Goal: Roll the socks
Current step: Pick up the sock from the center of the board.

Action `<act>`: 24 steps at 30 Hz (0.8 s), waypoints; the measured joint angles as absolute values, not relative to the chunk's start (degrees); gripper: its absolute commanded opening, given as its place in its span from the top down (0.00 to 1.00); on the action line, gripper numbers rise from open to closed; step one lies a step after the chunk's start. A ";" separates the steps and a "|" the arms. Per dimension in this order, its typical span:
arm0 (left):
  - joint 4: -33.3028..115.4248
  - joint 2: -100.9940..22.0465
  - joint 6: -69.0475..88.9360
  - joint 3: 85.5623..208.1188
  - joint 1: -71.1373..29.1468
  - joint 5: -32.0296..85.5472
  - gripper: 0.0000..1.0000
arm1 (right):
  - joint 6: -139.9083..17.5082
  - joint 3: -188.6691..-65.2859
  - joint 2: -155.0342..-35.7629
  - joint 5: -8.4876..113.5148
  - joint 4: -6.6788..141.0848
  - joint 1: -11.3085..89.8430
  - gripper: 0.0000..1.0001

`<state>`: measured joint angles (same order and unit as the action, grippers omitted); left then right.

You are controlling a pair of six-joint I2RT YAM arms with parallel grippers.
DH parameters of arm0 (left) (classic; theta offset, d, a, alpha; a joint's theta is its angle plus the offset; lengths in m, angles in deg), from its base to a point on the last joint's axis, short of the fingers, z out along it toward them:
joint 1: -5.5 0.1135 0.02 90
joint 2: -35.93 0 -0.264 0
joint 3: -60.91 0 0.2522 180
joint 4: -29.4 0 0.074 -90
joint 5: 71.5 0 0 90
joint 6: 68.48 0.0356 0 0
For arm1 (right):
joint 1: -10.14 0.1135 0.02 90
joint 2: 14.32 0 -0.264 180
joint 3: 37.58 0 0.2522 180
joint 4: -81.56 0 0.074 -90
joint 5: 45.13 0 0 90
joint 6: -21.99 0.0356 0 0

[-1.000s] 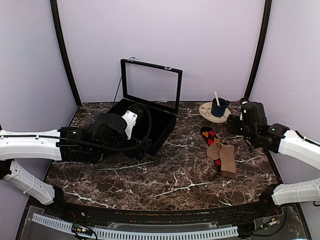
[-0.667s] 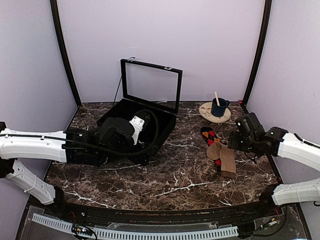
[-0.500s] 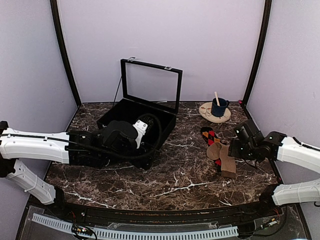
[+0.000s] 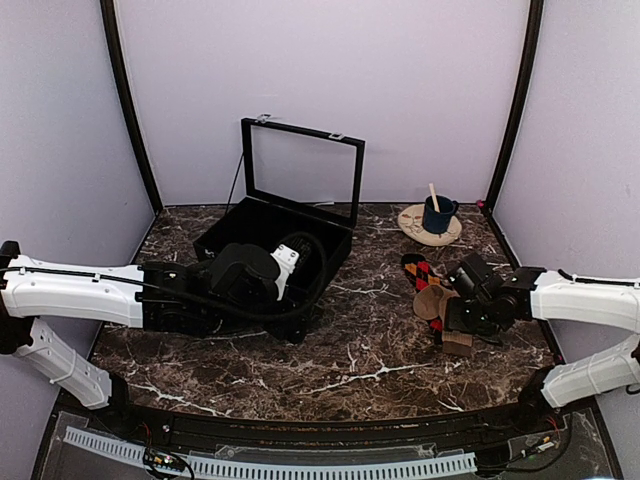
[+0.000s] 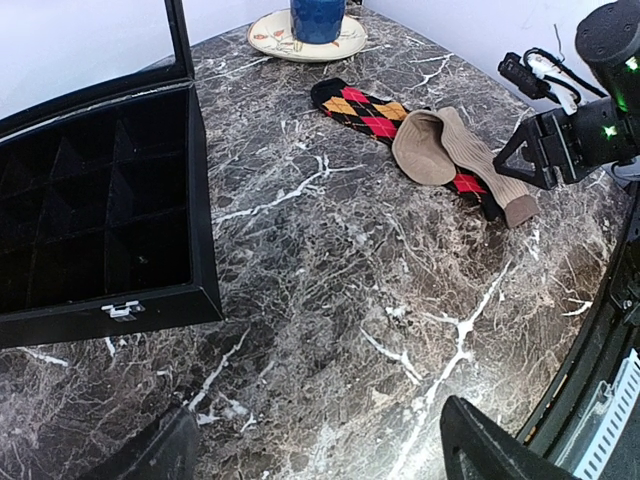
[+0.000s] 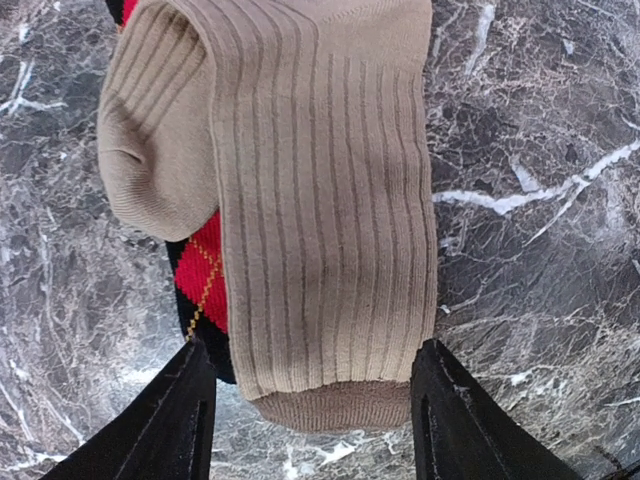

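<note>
The socks point(image 4: 430, 298) lie flat on the right side of the table point(image 4: 340, 350), the tan one on top of the argyle one. The right gripper point(image 6: 312, 345) is spread and straddles their near cuff (no pinch visible). The left gripper point(image 5: 315, 445) is spread wide and empty, just beside the black box point(image 4: 250, 222).

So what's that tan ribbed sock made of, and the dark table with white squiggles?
The tan ribbed sock looks like soft knitted fabric, matte: raised ribs run along it and its edges fold limply. The dark table with white veins looks like polished marble, or a marble-look top; its sheen fits either.
</note>
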<state>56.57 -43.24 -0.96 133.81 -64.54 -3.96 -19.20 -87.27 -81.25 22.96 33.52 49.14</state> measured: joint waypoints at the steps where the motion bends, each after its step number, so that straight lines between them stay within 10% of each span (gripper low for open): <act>1: 56.57 -43.24 -1.15 133.81 -64.54 -3.79 0.14 | -19.11 -87.27 -81.76 22.96 33.54 49.14 0.39; 24: 55.74 -43.24 -3.16 133.39 -64.54 -3.22 0.16 | -20.49 -87.27 -89.14 25.41 36.18 49.14 0.42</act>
<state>55.74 -43.24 -3.16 133.39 -64.54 -3.22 -20.49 -87.27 -89.14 25.41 36.18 49.14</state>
